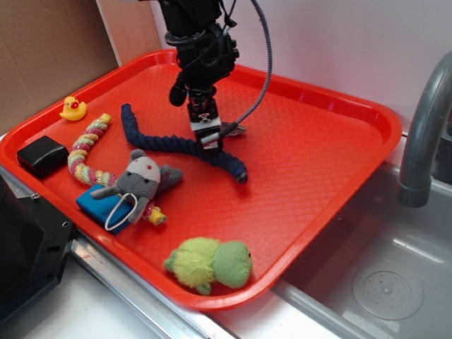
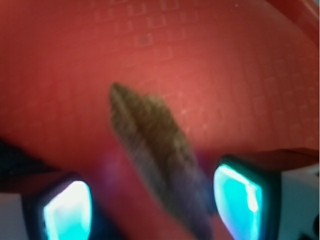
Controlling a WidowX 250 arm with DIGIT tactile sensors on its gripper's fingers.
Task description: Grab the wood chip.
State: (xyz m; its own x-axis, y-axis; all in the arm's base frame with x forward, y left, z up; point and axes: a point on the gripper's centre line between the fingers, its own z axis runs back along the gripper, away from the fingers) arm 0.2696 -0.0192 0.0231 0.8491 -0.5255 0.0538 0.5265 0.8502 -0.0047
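While blur softens the wood chip [image 2: 155,155], the fingers [image 2: 67,212] stand wide apart around its cut-off end.

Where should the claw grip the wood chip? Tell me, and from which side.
Grip the wood chip across its narrow width, near the wider middle, coming straight down from above. It lies flat on the tray, long with pointed ends, already between the open claw's fingers.

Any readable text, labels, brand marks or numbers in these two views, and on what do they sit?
None can be read.
claw: a small black-and-white patterned tag, no letters or digits legible.
red tray: embossed grid texture only.
wood chip: blurred grain, no marking.
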